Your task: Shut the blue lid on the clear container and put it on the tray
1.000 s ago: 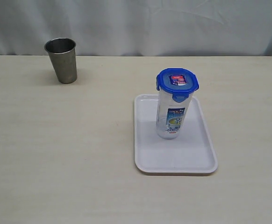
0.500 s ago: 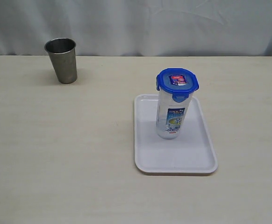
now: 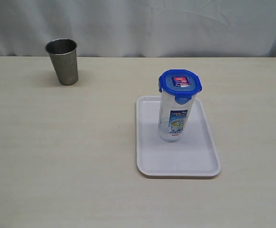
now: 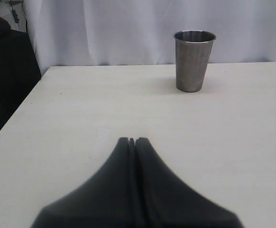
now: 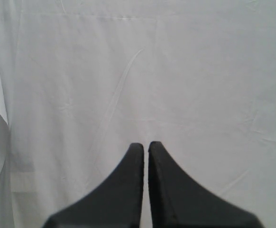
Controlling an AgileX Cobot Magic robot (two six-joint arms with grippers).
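The clear container (image 3: 174, 118) stands upright on the white tray (image 3: 195, 161), right of the table's middle. The blue lid (image 3: 179, 83) sits on top of it, sticker face up, with its flaps down. Neither arm shows in the exterior view. My left gripper (image 4: 133, 140) is shut with nothing in it, above bare table, far from the container. My right gripper (image 5: 146, 145) is shut and empty too, facing only the white curtain. The container, lid and tray are out of view in both wrist views.
A grey steel cup (image 3: 62, 61) stands at the back left of the table; the left wrist view shows the cup (image 4: 193, 60) well ahead of the fingers. A white curtain (image 3: 142, 23) hangs behind the table. The table's left edge (image 4: 19, 111) drops to a dark floor.
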